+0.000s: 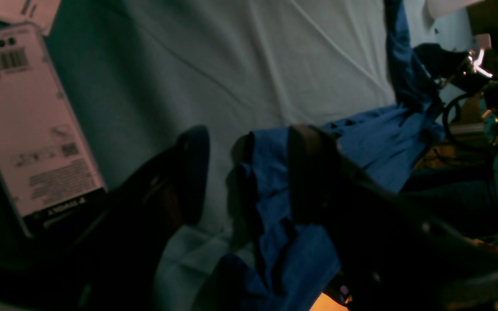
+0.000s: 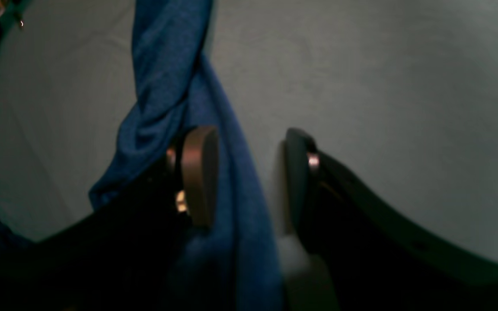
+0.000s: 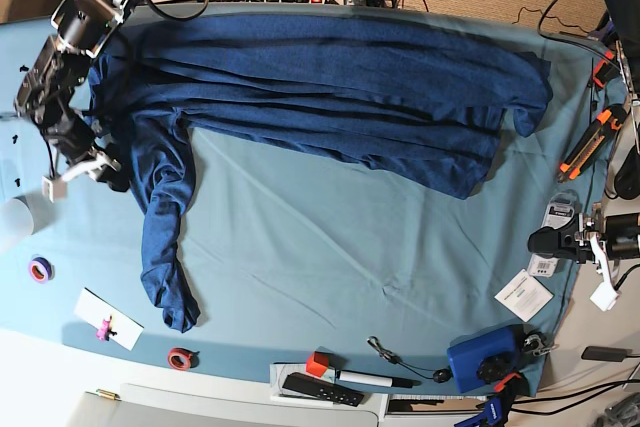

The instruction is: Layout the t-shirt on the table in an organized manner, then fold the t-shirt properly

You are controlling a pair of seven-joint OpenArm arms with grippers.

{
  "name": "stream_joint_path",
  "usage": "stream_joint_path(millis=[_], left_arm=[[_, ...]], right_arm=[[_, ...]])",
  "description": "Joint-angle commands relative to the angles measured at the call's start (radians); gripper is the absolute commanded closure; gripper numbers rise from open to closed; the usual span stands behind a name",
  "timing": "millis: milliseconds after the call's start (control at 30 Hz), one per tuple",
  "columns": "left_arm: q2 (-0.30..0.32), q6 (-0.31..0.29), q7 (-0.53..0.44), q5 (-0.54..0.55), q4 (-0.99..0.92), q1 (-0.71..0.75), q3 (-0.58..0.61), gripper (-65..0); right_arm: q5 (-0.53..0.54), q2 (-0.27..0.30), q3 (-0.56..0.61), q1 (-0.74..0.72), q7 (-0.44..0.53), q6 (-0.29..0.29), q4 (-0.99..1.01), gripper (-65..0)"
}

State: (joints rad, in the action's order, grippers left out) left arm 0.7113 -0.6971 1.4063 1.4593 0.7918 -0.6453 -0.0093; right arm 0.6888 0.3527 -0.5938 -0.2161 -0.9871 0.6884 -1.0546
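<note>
Both grippers stand with their jaws apart. The right gripper [image 2: 249, 138] is above the bunched t-shirt [image 3: 330, 77], with no cloth between its fingers. The left gripper [image 1: 249, 134] holds nothing and sits by the table [image 3: 330, 257] edge near a white card [image 3: 525, 294], apart from the shirt.

The shirt lies bunched in long folds along the far side, with one sleeve [image 3: 160, 237] trailing toward the near edge. If you close the right jaws now, you will likely catch only air above the cloth, so a pull would not open it. Go low and you may pinch the teal cover too. With the other end unheld, the shirt could slide toward the cables beyond the far edge.
</note>
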Motion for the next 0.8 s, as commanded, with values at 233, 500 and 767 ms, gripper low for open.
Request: stream_joint_path(millis=[233,500,767], left_arm=[[0.018,-0.001,-0.010,0.024,0.013,-0.031,-0.007,-30.1],[0.018,-0.001,-0.010,0.024,0.013,-0.031,-0.007,-30.1],[0.018,-0.001,-0.010,0.024,0.013,-0.031,-0.007,-30.1]], right_arm=[[-0.126,0.022,0.237,-0.105,0.067,-0.096,-0.014,-25.6],[-0.204,0.021,0.298,-0.113,0.081,-0.182,-0.012,-25.6],[-0.238,0.021,0.298,-0.100,0.098,-0.264,-0.010,-25.6]])
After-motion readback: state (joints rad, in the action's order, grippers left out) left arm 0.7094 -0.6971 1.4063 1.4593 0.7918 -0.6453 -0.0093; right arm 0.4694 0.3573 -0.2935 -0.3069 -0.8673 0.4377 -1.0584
